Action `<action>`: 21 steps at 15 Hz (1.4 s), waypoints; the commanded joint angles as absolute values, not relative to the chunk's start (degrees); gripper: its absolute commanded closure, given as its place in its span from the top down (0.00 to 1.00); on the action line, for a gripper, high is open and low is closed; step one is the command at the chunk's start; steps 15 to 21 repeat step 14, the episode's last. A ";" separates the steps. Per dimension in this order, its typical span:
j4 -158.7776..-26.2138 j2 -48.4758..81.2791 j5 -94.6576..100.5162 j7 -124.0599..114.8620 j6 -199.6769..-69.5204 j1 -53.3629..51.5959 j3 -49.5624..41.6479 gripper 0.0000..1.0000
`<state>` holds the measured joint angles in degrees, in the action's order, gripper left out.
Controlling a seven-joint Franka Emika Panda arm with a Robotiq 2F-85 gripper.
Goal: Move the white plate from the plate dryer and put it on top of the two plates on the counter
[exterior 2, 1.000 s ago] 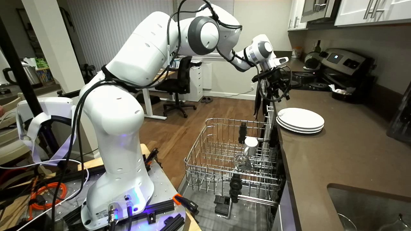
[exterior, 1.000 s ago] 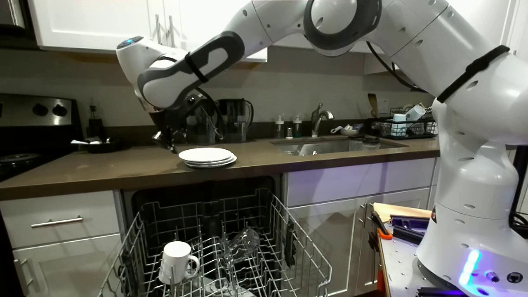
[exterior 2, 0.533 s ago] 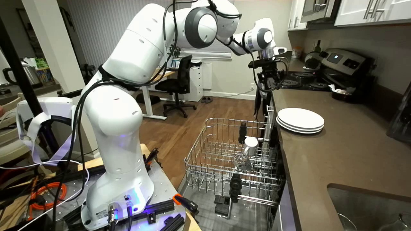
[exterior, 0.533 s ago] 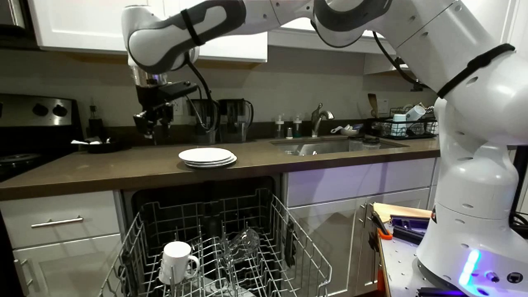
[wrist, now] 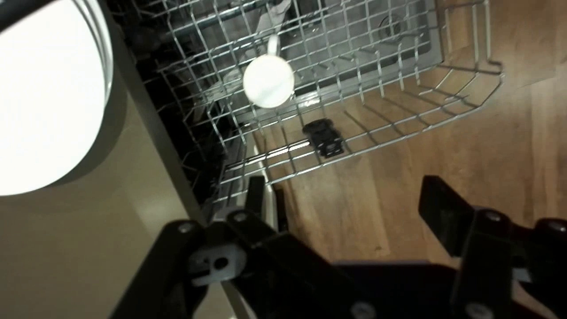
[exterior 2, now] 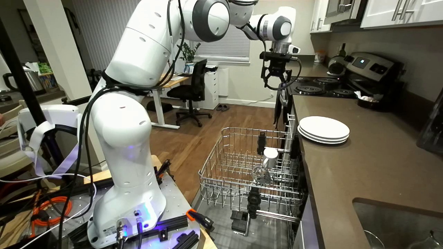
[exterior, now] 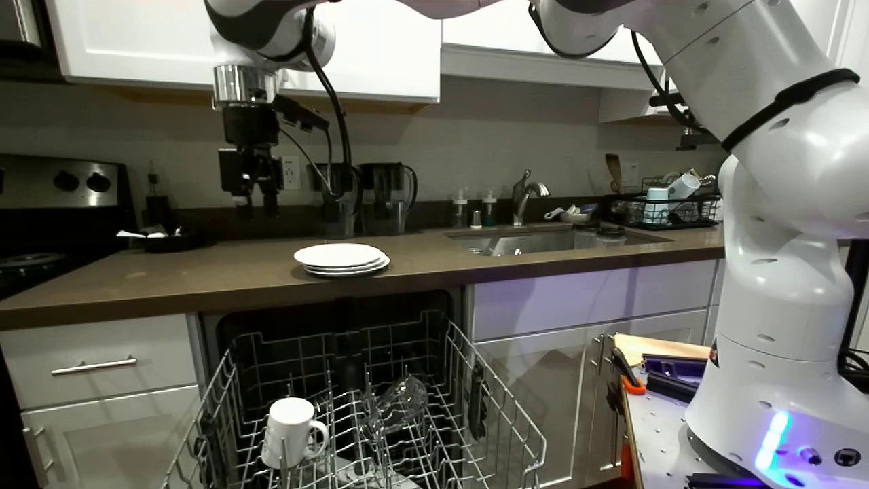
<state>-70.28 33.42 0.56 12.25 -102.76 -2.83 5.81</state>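
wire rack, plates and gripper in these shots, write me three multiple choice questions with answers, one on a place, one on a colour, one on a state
1. Where is the white mug relative to the wire rack?
A) on top of its outer rim
B) inside it
C) on the floor below it

2. What colour are the stacked plates on the counter?
A) black
B) blue
C) white

3. What state is the gripper in?
A) open, holding nothing
B) fully shut
C) clamped on a cup

Right letters:
1. B, since both exterior views show the mug within the rack's wire sides.
2. C, since the top face and rims look white in both exterior views.
3. A, since the wrist view shows its jaws wide apart with nothing gripped.
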 commanded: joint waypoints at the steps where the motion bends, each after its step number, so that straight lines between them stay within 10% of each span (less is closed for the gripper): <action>1: -74.76 28.55 -2.87 16.51 -96.88 -1.46 6.98 0.91; 21: -78.82 24.70 -1.98 14.97 -94.07 -2.85 6.09 0.96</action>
